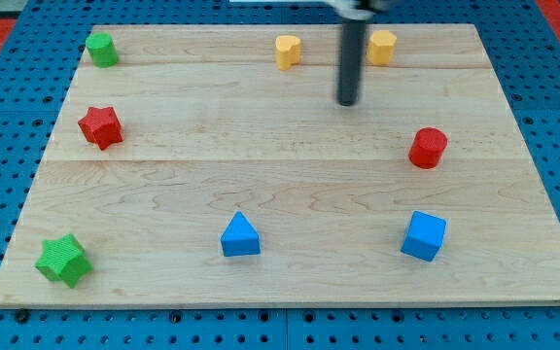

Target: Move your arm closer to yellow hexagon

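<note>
Two yellow blocks sit near the view's top edge of the wooden board point(290, 185). The right one point(382, 46) looks like the yellow hexagon. The left one point(288, 51) has a notched top, like a heart. My tip point(347, 102) rests on the board between them, below both, a little nearer the hexagon, which is up and to the right of it. The tip touches no block.
A green cylinder point(101, 49) is at the top left, a red star point(100, 126) at the left, a green star point(63, 260) at the bottom left. A blue triangle point(240, 236) lies lower and left; a blue cube point(424, 236) and a red cylinder point(428, 148) lie lower and right.
</note>
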Controlling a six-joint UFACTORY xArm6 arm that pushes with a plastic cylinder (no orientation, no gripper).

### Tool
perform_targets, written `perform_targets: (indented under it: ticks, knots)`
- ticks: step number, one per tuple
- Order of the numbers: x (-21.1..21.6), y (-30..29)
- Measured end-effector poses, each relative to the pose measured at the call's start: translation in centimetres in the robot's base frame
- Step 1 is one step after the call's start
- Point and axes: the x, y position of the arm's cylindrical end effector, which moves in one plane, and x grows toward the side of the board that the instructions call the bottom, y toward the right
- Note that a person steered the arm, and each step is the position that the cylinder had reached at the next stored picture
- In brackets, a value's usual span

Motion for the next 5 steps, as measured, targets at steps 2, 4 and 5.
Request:
perform_targets:
  ticks: [2,4,5]
  knots:
    - [-8.2,15.0]
    - [-12.2,16.0]
    - [-13.0,14.7]
